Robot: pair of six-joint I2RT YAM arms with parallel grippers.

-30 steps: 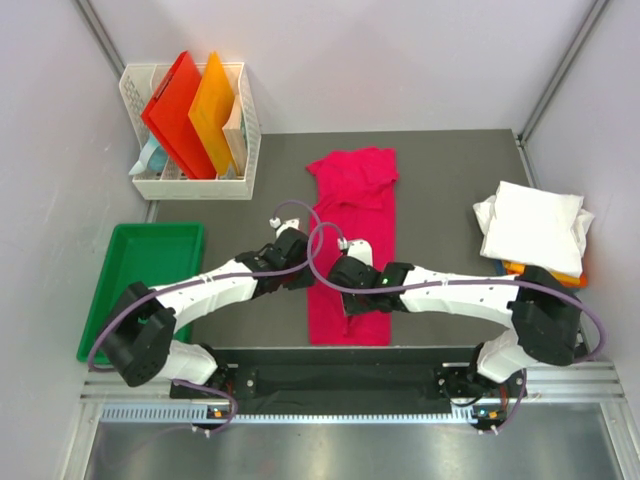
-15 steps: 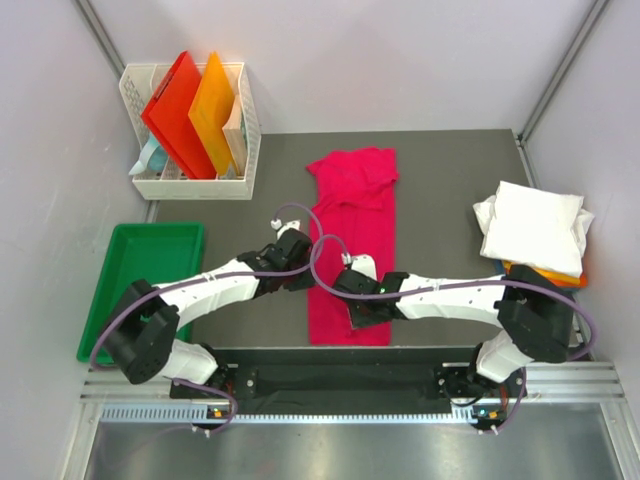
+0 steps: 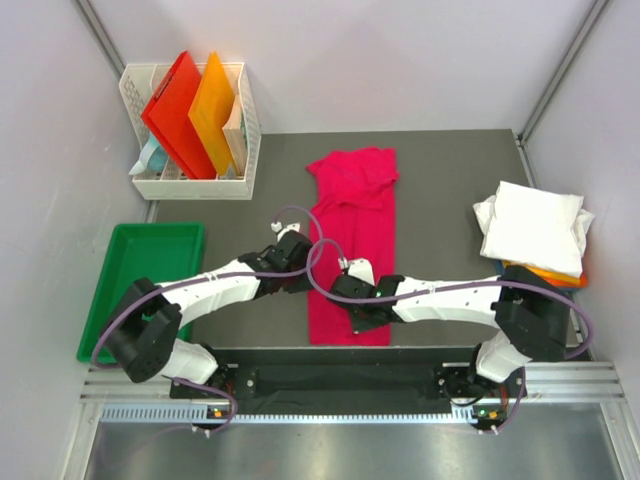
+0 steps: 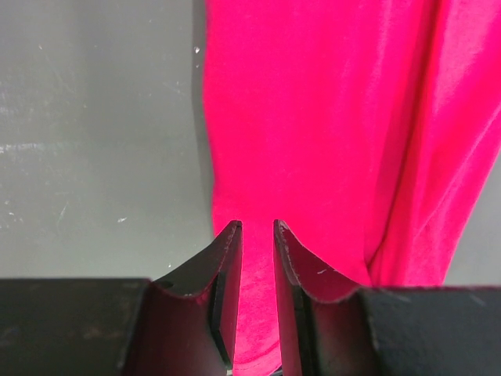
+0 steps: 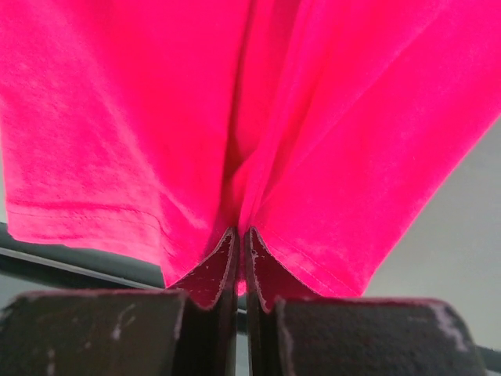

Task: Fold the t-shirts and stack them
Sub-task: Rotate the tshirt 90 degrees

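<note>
A dark grey worktop (image 3: 450, 180) sits between pale walls, with the 2 arms reaching in from its near edge. The magenta-pink t-shirt (image 3: 355, 220) lies in the middle of it as a long narrow strip running from far to near, collar end away from the arms and hem close to the near edge.

The left gripper (image 4: 257, 227) is low over the strip's left edge, about halfway along. Its jaws stand a thin slit apart with pink cloth showing in the slit, and I cannot tell whether they pinch it. The right gripper (image 5: 241, 233) is at the near right part of the strip. Its jaws are pressed together on the cloth, which puckers into folds running down to the tips.

At the right edge of the worktop a folded white t-shirt (image 3: 535, 225) rests on a folded orange t-shirt (image 3: 520, 268), only a sliver of which shows.

At the far left a white basket (image 3: 190, 187) holds 2 upright folders, a red folder (image 3: 175, 110) and an orange folder (image 3: 215, 110). A green tray (image 3: 150, 260) lies near the left arm.
</note>
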